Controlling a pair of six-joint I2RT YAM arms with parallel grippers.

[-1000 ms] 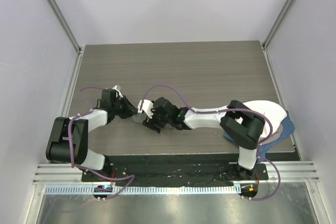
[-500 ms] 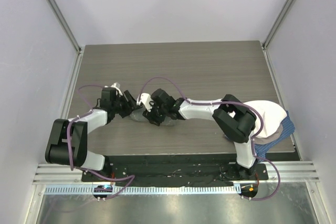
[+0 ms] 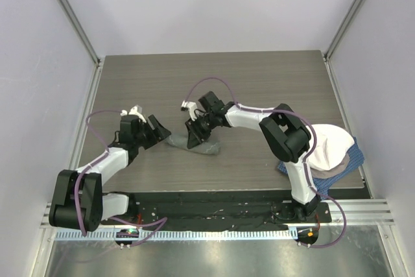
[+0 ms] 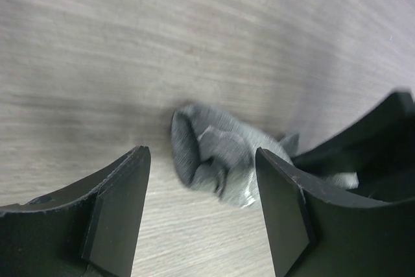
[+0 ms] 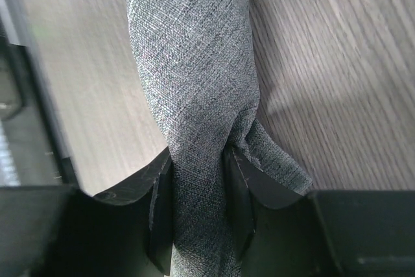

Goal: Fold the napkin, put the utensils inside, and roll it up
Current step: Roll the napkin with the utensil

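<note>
The napkin (image 3: 202, 146) lies as a grey-green bunched roll on the table's near middle. My right gripper (image 3: 194, 135) comes down on it from the right. In the right wrist view its jaws (image 5: 198, 176) are shut on the napkin (image 5: 194, 63), with cloth squeezed between both pads. My left gripper (image 3: 155, 133) stands open just left of the roll and apart from it. In the left wrist view the napkin's rolled end (image 4: 214, 160) lies ahead of the spread fingers (image 4: 123, 199), with nothing between them. The utensils are hidden from every view.
A cream-white cloth (image 3: 331, 142) lies on a blue checked cloth (image 3: 353, 159) at the table's right near corner, beside the right arm's elbow. Metal frame posts (image 3: 71, 17) and walls bound the table on both sides.
My left gripper has opened, let go of the napkin and drawn back to the left. My right gripper has closed on the roll, its wrist swung further from the near edge.
</note>
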